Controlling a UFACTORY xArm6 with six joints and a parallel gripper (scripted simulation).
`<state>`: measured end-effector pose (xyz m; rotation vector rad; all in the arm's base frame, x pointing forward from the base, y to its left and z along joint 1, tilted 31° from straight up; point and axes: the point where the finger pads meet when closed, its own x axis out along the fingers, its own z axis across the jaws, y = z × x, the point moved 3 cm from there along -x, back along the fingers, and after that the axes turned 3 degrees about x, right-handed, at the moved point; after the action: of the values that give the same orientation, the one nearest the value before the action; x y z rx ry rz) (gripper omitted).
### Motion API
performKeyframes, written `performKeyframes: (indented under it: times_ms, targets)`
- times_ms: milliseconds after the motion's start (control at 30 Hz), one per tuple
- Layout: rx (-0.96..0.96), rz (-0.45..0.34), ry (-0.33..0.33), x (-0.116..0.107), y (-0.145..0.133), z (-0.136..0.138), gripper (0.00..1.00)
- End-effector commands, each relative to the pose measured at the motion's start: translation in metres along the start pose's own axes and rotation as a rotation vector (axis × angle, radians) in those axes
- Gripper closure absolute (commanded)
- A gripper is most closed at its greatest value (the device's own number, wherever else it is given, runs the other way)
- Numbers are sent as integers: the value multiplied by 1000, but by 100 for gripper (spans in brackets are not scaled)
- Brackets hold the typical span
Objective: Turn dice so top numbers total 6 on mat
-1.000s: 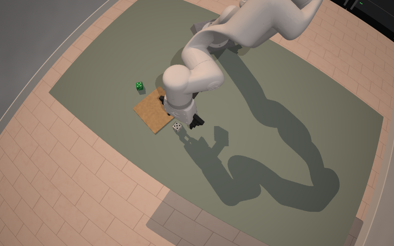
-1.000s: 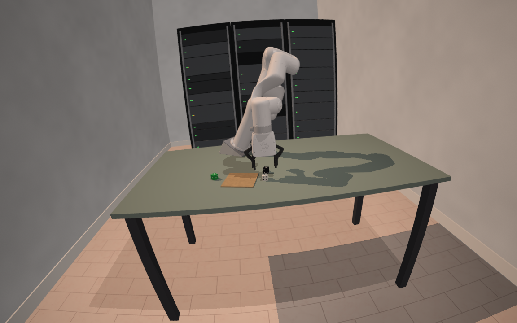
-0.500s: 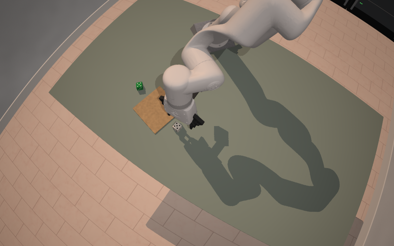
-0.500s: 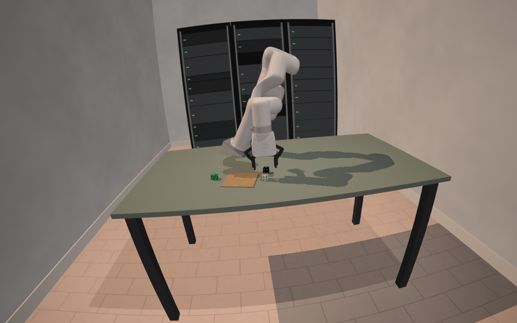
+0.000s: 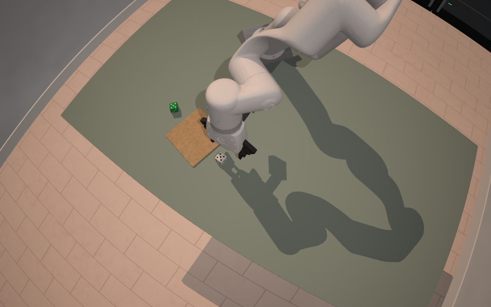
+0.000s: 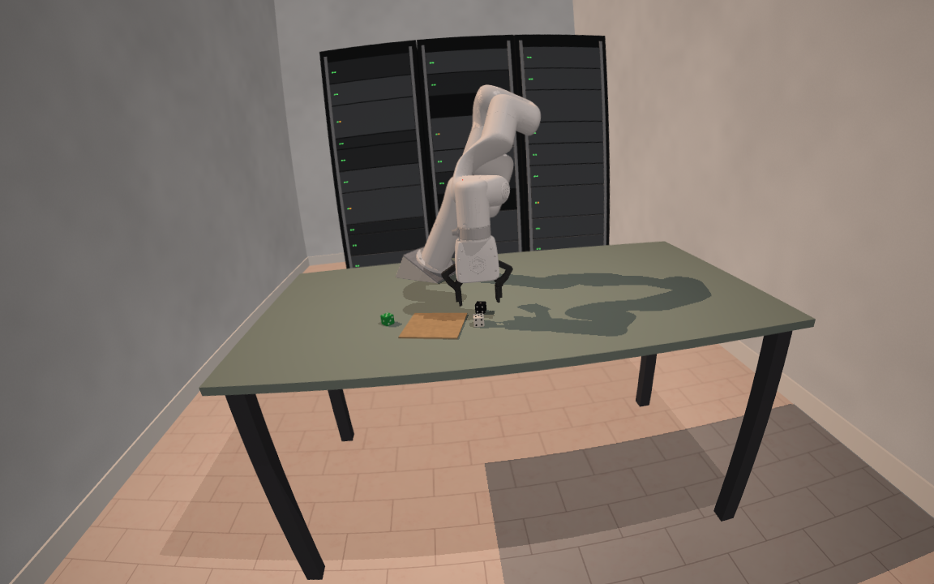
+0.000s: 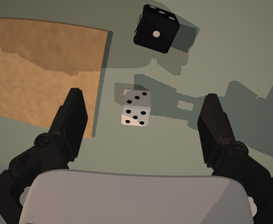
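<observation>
My gripper [image 5: 226, 149] [image 6: 479, 301] [image 7: 143, 105] is open and empty above the table. In the wrist view, the white die [image 5: 220, 157] [image 6: 478, 319] [image 7: 136, 116] shows between the spread fingers, below them on the table beside the mat, with five on top. The black die [image 6: 481, 307] [image 7: 156, 33] lies off the mat, farther up in the wrist view, with one on top; the arm hides it in the top view. The green die [image 5: 173, 107] [image 6: 387, 319] lies beyond the mat's other side, its top number too small to read surely. The brown mat [image 5: 188, 141] [image 6: 430, 328] [image 7: 33, 96] lies flat and bears no visible die.
The green-grey table [image 5: 125, 95] [image 6: 296, 348] carries the arm's base at its back edge. The arm's shadow falls across part of the mat and the table right of the dice. Server racks [image 6: 564, 145] stand behind the table.
</observation>
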<state>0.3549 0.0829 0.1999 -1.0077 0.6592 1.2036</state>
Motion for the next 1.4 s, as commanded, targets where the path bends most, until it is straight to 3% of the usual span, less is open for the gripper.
performKeyframes:
  times_ms: [0,400,1367]
  targets:
    - [-1,-3,0,-1,10,2,0]
    - [-1,-3,0,-1,67,8,0]
    - [-1,-3,0,-1,70,9,0]
